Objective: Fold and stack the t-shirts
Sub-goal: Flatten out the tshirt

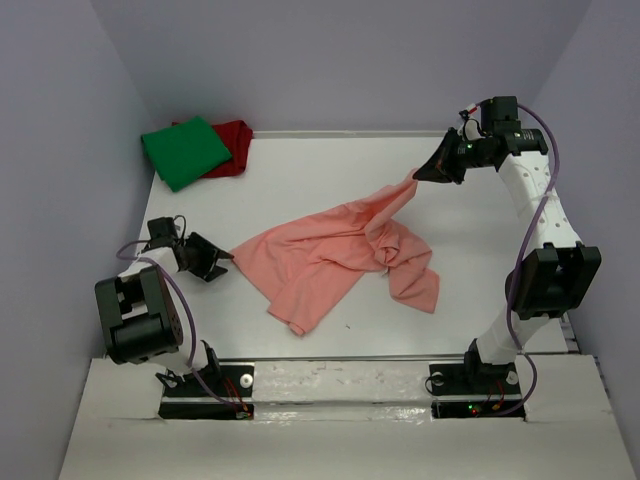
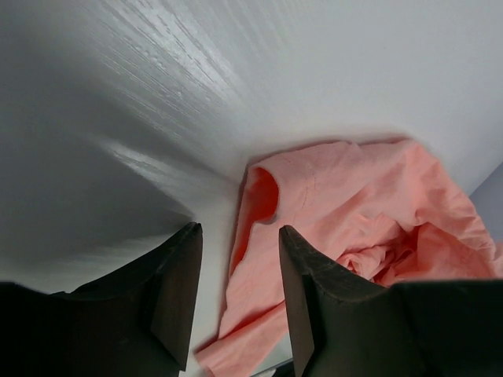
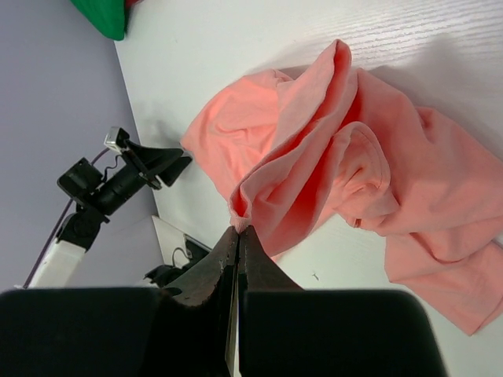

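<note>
The white surface (image 1: 480, 230) carries all three t-shirts directly, and no bin or box is in view. The salmon-pink t-shirt (image 1: 330, 262) sprawls crumpled across the middle, unfolded, so its folding seems barely begun. In the far left corner the green t-shirt (image 1: 185, 150) lies as a neat square partly over the dark red t-shirt (image 1: 236, 140); those two look folded and stacked. The right hand (image 1: 430, 172), pressed together, pinches a raised corner of the pink cloth. The left hand (image 1: 222, 258), fingers spread, sits low at the opposite edge, apparently not gripping yet.
</note>
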### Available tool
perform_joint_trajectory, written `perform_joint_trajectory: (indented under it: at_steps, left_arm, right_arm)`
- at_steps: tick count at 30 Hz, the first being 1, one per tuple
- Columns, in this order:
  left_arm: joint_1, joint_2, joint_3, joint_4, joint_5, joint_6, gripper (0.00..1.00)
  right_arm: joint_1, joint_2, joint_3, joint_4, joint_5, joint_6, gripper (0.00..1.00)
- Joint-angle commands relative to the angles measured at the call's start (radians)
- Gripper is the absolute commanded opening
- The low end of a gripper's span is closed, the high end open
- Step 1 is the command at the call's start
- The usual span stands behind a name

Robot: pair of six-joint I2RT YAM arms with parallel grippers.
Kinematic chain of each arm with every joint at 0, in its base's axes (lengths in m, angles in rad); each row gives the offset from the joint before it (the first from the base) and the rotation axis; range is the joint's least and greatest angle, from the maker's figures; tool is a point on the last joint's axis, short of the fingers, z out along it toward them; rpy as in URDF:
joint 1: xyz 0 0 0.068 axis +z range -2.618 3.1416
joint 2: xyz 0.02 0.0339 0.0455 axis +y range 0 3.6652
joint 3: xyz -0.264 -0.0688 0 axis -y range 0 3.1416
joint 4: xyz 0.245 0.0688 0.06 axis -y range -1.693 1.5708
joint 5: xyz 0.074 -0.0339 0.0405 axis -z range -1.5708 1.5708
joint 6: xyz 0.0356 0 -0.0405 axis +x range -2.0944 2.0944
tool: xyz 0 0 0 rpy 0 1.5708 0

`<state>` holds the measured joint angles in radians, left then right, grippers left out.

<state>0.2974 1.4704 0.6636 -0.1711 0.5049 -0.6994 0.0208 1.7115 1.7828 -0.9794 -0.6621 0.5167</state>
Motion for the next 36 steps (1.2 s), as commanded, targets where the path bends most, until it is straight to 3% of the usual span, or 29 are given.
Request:
perform_joint_trajectory:
  at_steps: [1,4,7,9,14,32,33,36]
  left_arm:
    - [0.025,-0.033,-0.042,0.105,0.073,-0.058,0.49]
    - [0.032,-0.027,-0.067,0.197,0.112,-0.094,0.46]
    - [0.034,-0.018,-0.075,0.217,0.130,-0.110,0.37]
    - [0.036,-0.016,-0.073,0.226,0.130,-0.111,0.37]
    - [0.036,-0.016,-0.064,0.245,0.136,-0.123,0.50]
    - [0.036,0.082,-0.067,0.324,0.116,-0.138,0.43]
    - [0.037,0.085,-0.062,0.328,0.115,-0.140,0.40]
    - [0.037,0.099,-0.053,0.334,0.113,-0.140,0.00]
  right_arm:
    - [-0.004,0.000,-0.003,0.036,-0.022,-0.021,0.00]
    - [-0.004,0.000,-0.008,0.036,-0.022,-0.023,0.00]
    - [-0.004,0.002,-0.010,0.038,-0.027,-0.024,0.00]
    - [-0.004,0.003,-0.010,0.038,-0.030,-0.026,0.00]
    - [-0.004,0.010,-0.008,0.036,-0.034,-0.027,0.00]
    - [-0.004,0.017,0.003,0.039,-0.044,-0.029,0.00]
    - [-0.004,0.017,0.001,0.038,-0.045,-0.027,0.00]
    - [-0.004,0.014,-0.003,0.039,-0.044,-0.030,0.00]
